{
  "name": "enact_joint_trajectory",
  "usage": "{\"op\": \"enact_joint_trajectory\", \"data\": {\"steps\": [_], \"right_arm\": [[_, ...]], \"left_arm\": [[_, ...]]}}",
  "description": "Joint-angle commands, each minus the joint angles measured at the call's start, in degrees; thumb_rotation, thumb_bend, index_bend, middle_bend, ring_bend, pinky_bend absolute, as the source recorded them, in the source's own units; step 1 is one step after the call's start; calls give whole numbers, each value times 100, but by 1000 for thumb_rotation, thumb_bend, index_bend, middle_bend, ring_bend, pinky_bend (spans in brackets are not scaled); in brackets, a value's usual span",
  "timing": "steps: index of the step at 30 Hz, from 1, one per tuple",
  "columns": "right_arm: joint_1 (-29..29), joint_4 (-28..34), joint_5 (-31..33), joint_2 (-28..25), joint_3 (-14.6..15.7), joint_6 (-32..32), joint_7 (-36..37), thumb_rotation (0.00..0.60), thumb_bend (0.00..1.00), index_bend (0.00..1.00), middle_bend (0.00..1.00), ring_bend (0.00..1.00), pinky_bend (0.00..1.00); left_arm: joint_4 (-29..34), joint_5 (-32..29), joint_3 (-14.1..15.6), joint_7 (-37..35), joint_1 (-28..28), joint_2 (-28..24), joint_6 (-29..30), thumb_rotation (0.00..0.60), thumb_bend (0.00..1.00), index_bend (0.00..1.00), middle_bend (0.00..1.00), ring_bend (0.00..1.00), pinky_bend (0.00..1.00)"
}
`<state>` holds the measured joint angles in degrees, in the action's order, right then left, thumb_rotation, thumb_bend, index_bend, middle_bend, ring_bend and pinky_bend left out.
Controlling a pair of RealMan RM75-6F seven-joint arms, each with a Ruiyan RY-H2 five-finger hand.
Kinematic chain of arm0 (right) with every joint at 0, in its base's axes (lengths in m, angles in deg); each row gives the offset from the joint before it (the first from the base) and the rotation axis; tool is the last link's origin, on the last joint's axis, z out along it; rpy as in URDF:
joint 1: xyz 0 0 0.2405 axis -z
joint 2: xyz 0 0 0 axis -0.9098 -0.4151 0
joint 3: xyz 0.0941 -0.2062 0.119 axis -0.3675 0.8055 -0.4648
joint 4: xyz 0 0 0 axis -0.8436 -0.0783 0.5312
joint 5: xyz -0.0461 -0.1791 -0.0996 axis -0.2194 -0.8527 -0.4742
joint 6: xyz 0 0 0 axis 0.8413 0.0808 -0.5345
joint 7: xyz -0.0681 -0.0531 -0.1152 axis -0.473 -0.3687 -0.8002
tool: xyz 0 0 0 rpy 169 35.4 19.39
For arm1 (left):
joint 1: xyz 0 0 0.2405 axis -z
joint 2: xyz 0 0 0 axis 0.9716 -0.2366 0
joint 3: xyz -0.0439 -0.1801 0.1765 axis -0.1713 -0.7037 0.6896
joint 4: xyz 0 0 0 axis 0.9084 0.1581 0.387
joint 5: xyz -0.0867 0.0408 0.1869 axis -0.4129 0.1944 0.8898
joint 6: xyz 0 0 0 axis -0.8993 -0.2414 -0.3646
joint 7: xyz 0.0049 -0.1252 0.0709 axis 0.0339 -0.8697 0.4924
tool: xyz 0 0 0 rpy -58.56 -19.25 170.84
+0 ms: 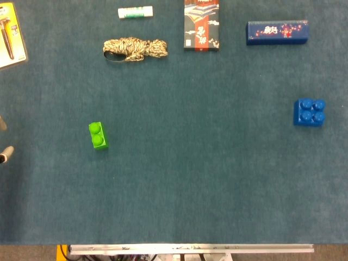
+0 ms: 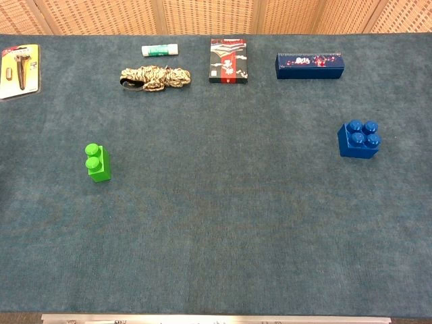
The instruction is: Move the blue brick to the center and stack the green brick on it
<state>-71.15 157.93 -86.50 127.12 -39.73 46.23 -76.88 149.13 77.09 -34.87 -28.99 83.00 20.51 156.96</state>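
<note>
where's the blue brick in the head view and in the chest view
Head view: the blue brick sits near the right edge, a little above mid-height, apart from everything else.
Chest view: the blue brick sits at right, a little above mid-height, further in from the edge.
Shared landmark: the long dark blue box lies beyond the brick at the far side of the table, slightly to its left, in both views.

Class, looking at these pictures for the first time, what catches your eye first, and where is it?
Two bright bricks stand far apart on the dark mat: the green brick at the left, the blue brick at the right. Smaller items line the far edge, among them a coiled rope.
</note>
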Motion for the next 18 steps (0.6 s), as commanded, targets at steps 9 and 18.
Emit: {"op": "enact_joint_trajectory", "data": {"steps": [9,18], "right_arm": [[-61,-1,-61,79,28,-97,-160,600,268,209,229,160,297],[-205,165,-175,96,64,-299,29,600,195,209,162,86,169]], "left_arm": [[46,-72,26,-29,10,-41,-78,600,0,492,415,276,374],[80,-80,36,-144,17,-109,-111,600,0,489,415,276,374]]}}
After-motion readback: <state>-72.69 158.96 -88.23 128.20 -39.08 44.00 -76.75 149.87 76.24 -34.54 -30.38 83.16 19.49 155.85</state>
